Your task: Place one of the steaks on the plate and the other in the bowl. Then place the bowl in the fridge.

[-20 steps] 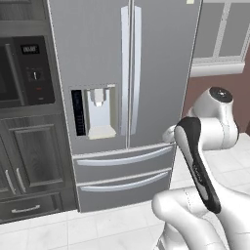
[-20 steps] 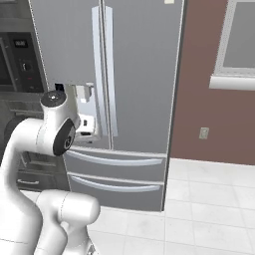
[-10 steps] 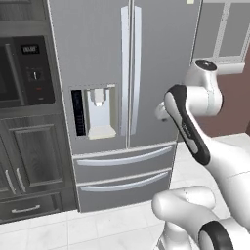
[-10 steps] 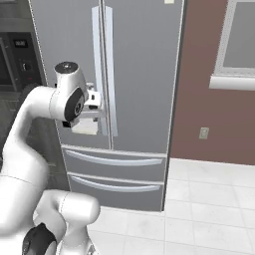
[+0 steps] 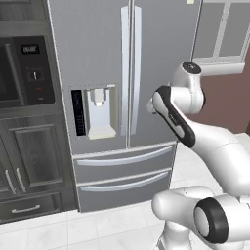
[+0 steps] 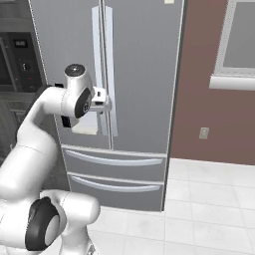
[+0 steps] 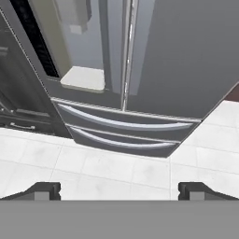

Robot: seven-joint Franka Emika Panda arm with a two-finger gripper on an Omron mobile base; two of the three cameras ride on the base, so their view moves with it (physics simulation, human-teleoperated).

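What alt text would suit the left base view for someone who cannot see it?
A tall grey stainless fridge, both doors shut, faces a white robot arm whose open gripper is raised near the right door's handle. Dark cabinets with a built-in oven stand left.

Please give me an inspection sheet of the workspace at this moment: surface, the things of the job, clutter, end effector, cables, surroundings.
Surface: white tiled floor in front of the fridge; no worktop seen.
Job's things: fridge, both upper doors shut, both lower drawers shut. Steaks, plate, bowl: nothing seen.
Clutter: nothing seen.
End effector: end effector open, fingers wide apart, nothing between them; raised before the fridge near the door handles, not touching them as far as I can tell.
Cables: nothing seen.
Surroundings: dark cabinets with built-in oven left of the fridge; brown wall with a window and an outlet to its right.
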